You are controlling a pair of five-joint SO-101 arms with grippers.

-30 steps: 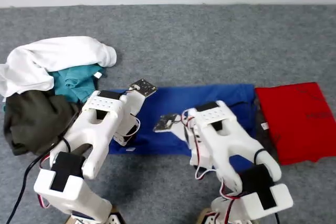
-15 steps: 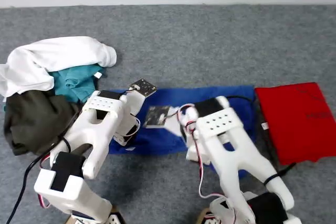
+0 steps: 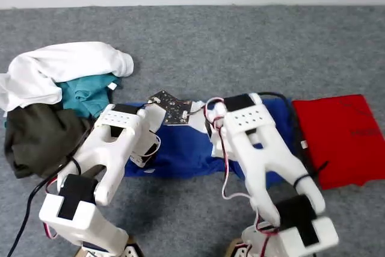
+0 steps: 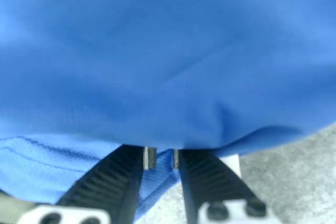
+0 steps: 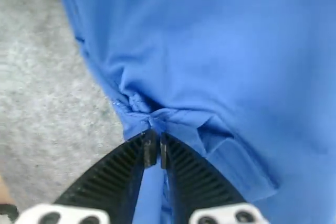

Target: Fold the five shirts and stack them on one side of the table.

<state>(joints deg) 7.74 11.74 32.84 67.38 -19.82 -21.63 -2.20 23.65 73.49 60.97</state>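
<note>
My left claw (image 4: 161, 158) and right claw (image 5: 155, 148) each pinch an edge of the blue shirt (image 3: 186, 148) spreading ahead of them, so I judge I'm mid-fold and should next let go with the right claw and move it away while the left stays put.

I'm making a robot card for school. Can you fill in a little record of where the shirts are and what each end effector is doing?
left end effector: shut on blue shirt
right end effector: shut on the blue shirt's bunched edge
blue shirt: lying mid-table under both arms
red shirt: folded flat, on the right arm's side
pile: white shirt, teal shirt, dark shirt, crumpled together on the left arm's side
</note>
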